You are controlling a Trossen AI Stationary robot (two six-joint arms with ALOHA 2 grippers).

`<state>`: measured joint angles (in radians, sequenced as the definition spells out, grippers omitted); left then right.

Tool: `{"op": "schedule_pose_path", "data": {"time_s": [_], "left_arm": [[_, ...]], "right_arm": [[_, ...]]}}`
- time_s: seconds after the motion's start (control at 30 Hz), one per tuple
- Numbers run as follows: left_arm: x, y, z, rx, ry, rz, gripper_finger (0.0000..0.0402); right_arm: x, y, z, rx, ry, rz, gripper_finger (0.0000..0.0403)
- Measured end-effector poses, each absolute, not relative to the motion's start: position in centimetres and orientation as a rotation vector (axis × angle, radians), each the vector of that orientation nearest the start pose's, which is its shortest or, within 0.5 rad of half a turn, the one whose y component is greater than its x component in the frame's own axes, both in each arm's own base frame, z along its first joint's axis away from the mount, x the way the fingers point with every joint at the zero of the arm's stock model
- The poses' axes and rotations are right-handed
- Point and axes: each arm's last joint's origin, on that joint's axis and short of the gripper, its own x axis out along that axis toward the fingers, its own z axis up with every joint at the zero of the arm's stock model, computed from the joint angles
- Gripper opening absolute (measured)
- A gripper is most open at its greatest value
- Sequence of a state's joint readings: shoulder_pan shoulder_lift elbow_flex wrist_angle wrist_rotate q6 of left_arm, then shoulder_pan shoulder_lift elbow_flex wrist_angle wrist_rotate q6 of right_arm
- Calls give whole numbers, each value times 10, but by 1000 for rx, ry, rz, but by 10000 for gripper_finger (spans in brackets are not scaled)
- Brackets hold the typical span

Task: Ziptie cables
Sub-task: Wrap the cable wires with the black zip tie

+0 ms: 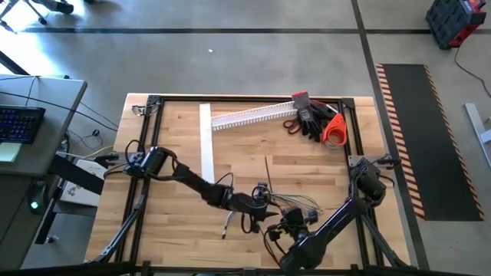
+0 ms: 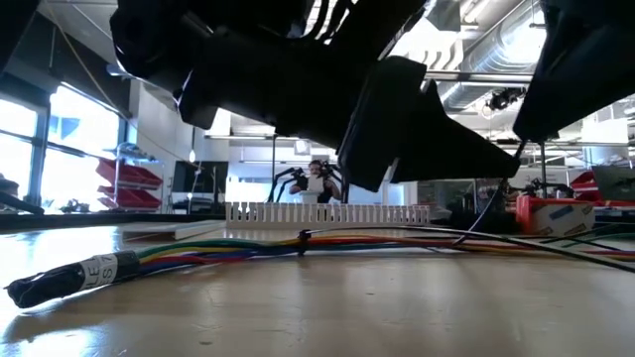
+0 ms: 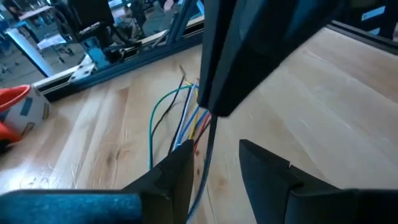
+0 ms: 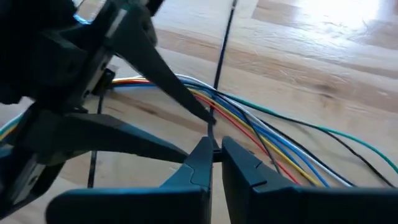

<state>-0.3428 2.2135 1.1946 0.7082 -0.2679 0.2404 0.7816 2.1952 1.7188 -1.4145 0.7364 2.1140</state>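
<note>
In the low view both arms are dark blurs that block most of the scene, so neither grasping part can be read there. In the high view the meeting point of the two arms is tangled and small.

The cables (image 2: 298,243) lie on the wooden counter (image 1: 176,146), well to the near side of the white slotted channel (image 1: 249,116). Their long axis runs roughly parallel to that channel. One end wears a dark sleeve with a pale label (image 2: 94,270); the other end fans into loose green, blue, yellow and red wires (image 4: 292,158) and runs out of the low view.

One ziptie (image 4: 222,46) rises from the bundle as a straight black strip, pointing toward the channel. It crosses the cables nearly at right angles.

The right end effector (image 4: 216,163) is above the bundle with its fingers together, pinching the raised end of the ziptie. The left end effector (image 3: 214,171) hovers just beside it, fingers apart, with wires showing in the gap. Whether it touches them cannot be told.

Gloves (image 1: 311,119) and an orange tool (image 1: 334,129) lie beside the channel's far end.
</note>
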Motion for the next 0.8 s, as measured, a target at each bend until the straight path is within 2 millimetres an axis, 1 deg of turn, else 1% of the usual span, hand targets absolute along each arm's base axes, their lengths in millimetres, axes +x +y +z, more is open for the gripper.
{"op": "schedule_pose_path", "data": {"time_s": [0.33,0.43,0.5,0.6,0.8], "left_arm": [[430,-130,108,265,294,-130,91],[430,-130,108,266,294,-126,72],[430,-130,108,266,293,-125,50],[430,-131,108,269,294,-129,11],[430,-130,108,280,294,-125,1]], "right_arm": [[294,261,174,515,630,-1082,0],[294,261,174,515,630,-1082,0],[294,261,174,517,630,-1084,2],[294,261,174,507,638,-1080,14],[289,264,175,464,668,-1065,62]]}}
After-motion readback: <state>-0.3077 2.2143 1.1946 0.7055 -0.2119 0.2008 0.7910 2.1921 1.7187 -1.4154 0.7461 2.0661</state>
